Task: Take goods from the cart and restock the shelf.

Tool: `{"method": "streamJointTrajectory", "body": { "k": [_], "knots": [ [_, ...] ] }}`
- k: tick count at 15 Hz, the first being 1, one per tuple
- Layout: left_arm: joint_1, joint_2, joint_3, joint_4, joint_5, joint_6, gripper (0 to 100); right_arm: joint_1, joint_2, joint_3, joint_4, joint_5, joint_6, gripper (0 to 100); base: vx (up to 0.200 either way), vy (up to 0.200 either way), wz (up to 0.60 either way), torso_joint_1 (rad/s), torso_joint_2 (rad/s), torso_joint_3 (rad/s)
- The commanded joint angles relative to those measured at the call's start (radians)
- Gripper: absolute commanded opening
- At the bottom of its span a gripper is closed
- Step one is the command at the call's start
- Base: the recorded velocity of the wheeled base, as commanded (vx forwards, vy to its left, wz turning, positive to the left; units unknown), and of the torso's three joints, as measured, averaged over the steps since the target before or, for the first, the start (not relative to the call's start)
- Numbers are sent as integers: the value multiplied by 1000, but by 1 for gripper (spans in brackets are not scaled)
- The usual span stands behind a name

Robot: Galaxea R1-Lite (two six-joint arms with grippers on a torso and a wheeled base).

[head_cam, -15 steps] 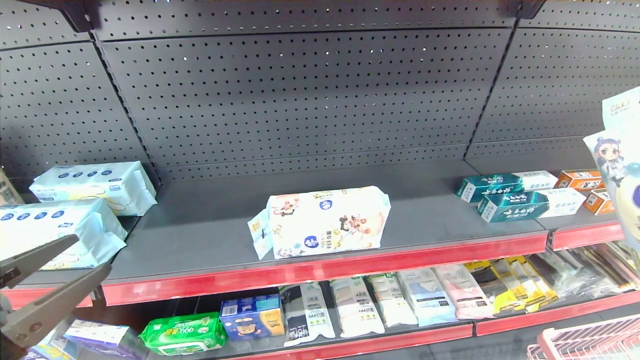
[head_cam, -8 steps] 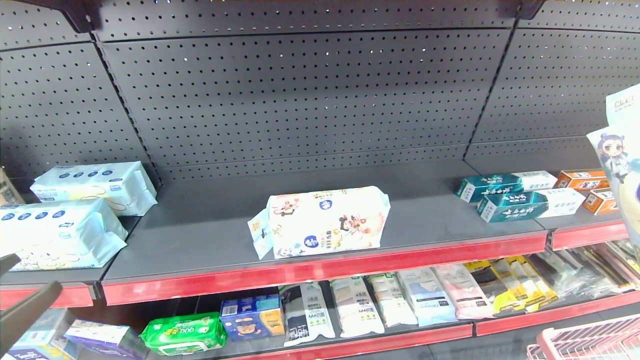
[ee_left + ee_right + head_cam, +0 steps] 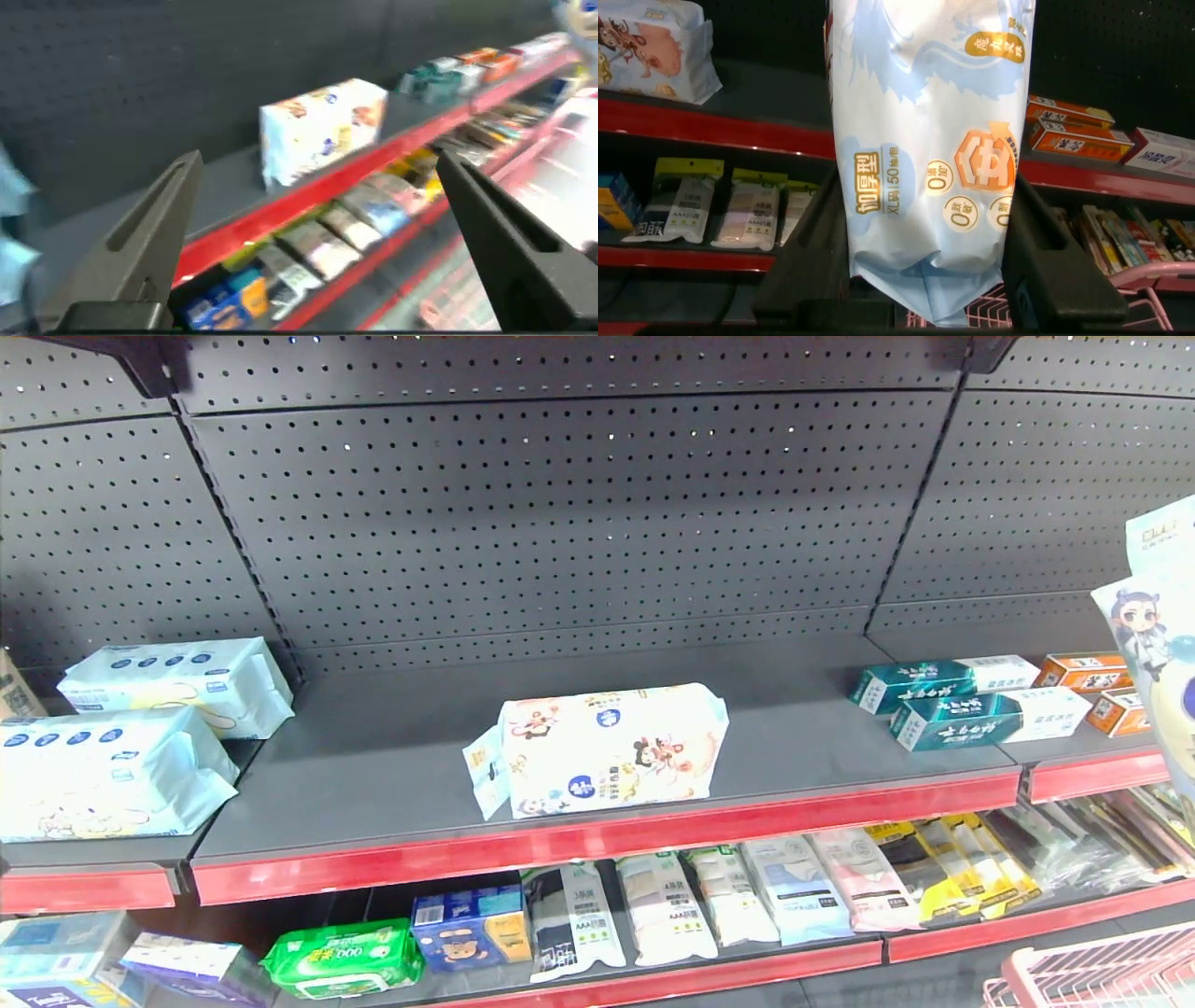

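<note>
Pale blue pack: upright, clamped between both fingers of right gripper, in the air at the right end of the shelf, over a corner of the pink wire cart. Left gripper: fingers spread wide, nothing between.

On the grey upper board:
- one cartoon-print pack, mid-board, alone
- two pale tissue packs, left
- two teal boxes, right
- two orange boxes, right

Lower board: one green wipes pack beside flat sachets.

Printed characters and round orange badges mark the pale-blue pack gripped in the right hand; white numerals run across a green wipes pack on the lower shelf.
</note>
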Motion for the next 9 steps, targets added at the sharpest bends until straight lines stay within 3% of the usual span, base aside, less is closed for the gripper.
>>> {"method": "streamJointTrajectory", "body": {
  "k": [1, 3, 4, 5, 6, 7, 8, 9],
  "knots": [
    [230, 6, -17, 4, 44, 14, 100, 1, 16, 0, -5, 1, 1, 0, 0, 0, 0, 0, 0, 0],
    [441, 6, -15, 6, 44, 66, 100, 1, 19, 0, -6, 1, 1, 0, 0, 0, 0, 0, 0, 0],
    [529, 8, -20, 6, 47, 72, 100, 4, 21, 1, -6, 1, 1, 0, 0, 0, 0, 0, 0, 0],
    [529, 8, -20, 6, 47, 72, 100, 4, 21, 1, -6, 1, 1, 0, 0, 0, 0, 0, 0, 0],
    [509, -52, -32, 1, -92, -5, 100, 5, 22, 3, -5, 2, 2, 0, 0, 0, 0, 0, 0, 0],
    [392, -98, -72, 4, -249, -158, 100, 5, 24, 3, -5, 2, 4, 0, 0, 0, 0, 0, 0, 0],
    [308, -136, -118, -2, -382, -321, 100, 7, 25, 3, -5, 2, 4, 0, 0, 0, 0, 0, 0, 0],
    [250, -184, -152, -2, -481, -464, 100, 7, 27, 3, -5, 2, 4, 0, 0, 0, 0, 0, 0, 0]
  ]
}}
